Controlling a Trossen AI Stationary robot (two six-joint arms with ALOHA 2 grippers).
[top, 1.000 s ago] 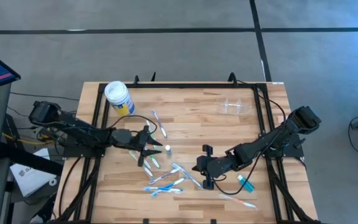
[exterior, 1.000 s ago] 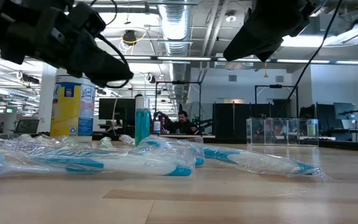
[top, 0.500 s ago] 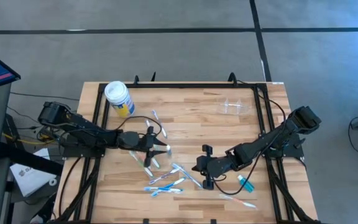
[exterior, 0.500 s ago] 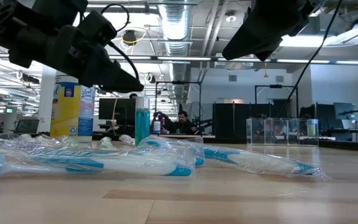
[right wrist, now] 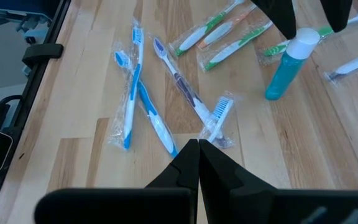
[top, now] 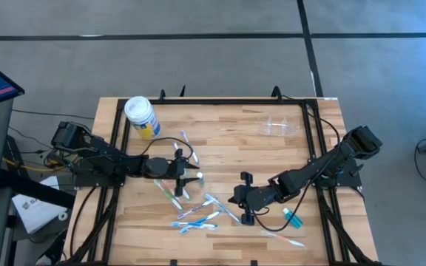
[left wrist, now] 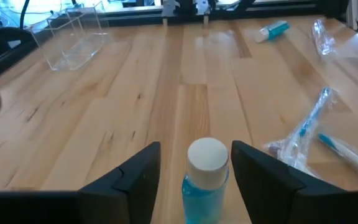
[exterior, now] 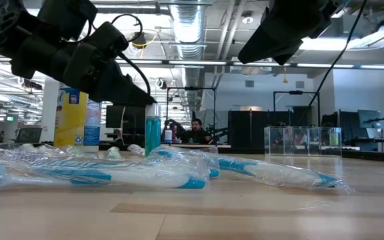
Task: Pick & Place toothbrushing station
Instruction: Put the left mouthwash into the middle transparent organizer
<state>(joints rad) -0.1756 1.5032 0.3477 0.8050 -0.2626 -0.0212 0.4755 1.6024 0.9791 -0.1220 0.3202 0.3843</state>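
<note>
Left hand (left wrist: 194,165) part open astride bottle (left wrist: 205,180) at mid-worktop (top: 228,133), not gripping it, right hand (right wrist: 197,163) shut, empty, above toothbrushes (right wrist: 166,93)

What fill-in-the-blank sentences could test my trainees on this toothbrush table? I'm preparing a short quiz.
1. The left tool stands open on either side of a small blue bottle with a ____ cap.
2. The right tool is ____, hanging over wrapped toothbrushes.
3. The clear plastic organizer stands at the table's far ____ corner in the high view.
4. The yellow-and-blue canister has a ____ lid.

Missing words: white; shut; right; white
</note>
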